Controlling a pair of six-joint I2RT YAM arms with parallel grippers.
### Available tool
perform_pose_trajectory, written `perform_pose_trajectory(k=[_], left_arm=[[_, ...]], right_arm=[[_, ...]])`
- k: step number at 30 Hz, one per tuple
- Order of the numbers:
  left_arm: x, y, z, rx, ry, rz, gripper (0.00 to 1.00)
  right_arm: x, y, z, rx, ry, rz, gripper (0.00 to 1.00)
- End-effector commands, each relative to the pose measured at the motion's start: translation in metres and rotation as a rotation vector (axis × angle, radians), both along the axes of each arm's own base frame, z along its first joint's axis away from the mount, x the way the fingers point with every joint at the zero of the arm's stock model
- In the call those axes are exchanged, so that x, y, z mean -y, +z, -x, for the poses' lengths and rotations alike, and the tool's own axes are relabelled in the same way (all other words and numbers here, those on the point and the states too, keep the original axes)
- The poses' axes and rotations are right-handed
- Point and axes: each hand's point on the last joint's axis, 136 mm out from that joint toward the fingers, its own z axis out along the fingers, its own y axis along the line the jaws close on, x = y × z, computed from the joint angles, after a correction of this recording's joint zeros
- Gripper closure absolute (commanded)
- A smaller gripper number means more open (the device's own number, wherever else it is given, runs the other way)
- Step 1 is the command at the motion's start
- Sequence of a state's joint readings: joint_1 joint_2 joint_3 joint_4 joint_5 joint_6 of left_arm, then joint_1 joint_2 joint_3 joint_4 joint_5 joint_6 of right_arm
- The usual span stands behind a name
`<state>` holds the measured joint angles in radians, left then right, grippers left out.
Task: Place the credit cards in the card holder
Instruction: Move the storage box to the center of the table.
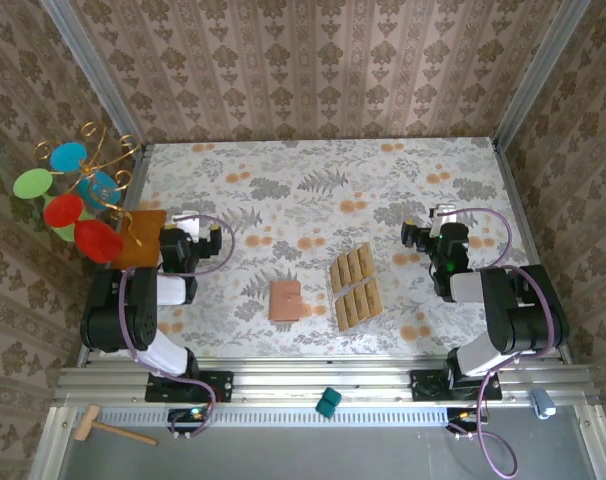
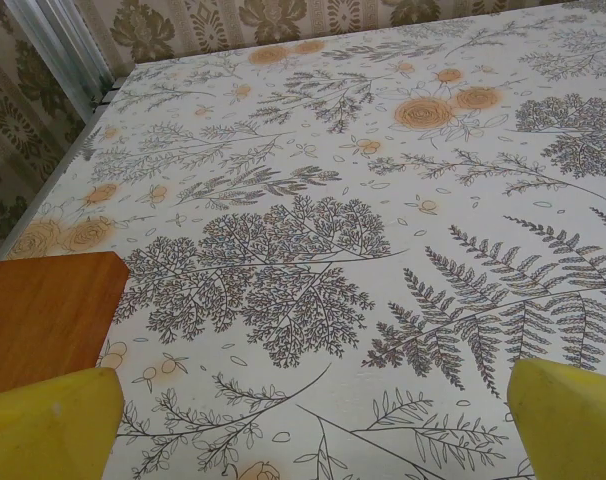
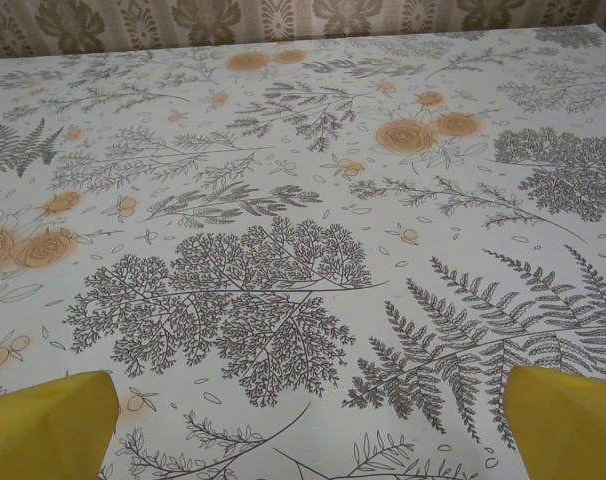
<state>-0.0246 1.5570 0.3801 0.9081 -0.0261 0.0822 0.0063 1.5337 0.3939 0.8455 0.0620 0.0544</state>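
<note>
In the top view the card holder (image 1: 284, 300), a small reddish-brown square, lies flat on the flowered tablecloth near the front middle. Just to its right lie several tan credit cards (image 1: 353, 287), side by side in two slanted rows. My left gripper (image 1: 190, 236) rests at the left, well away from the holder, and my right gripper (image 1: 433, 232) sits at the right beyond the cards. Both stand open over bare cloth. In the left wrist view the left gripper (image 2: 313, 425) has its yellow fingers (image 2: 53, 425) wide apart. The right gripper (image 3: 308, 420) looks the same, fingers (image 3: 568, 420) empty.
An orange-brown board (image 1: 138, 238) (image 2: 43, 315) lies beside the left gripper, under a gold wire stand with coloured discs (image 1: 78, 195). Patterned walls enclose the table on three sides. A teal block (image 1: 328, 403) and a wooden mallet (image 1: 108, 428) lie on the front rail.
</note>
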Motion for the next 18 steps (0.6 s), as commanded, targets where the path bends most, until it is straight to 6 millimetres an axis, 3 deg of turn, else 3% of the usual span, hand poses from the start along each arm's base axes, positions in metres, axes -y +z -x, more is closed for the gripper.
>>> perform_pose_trajectory(k=[1,18], left_arm=[[-0.0024,0.0055,-0.0045,0.013,0.015,0.017,0.00],[-0.0023,0.0056,-0.0055,0.010,0.015,0.019,0.00]], right_arm=[[-0.0026,0.0081,-0.0048,0.021,0.022,0.008,0.00],[-0.0029,0.0069,-0.0058,0.015,0.022,0.005,0.00]])
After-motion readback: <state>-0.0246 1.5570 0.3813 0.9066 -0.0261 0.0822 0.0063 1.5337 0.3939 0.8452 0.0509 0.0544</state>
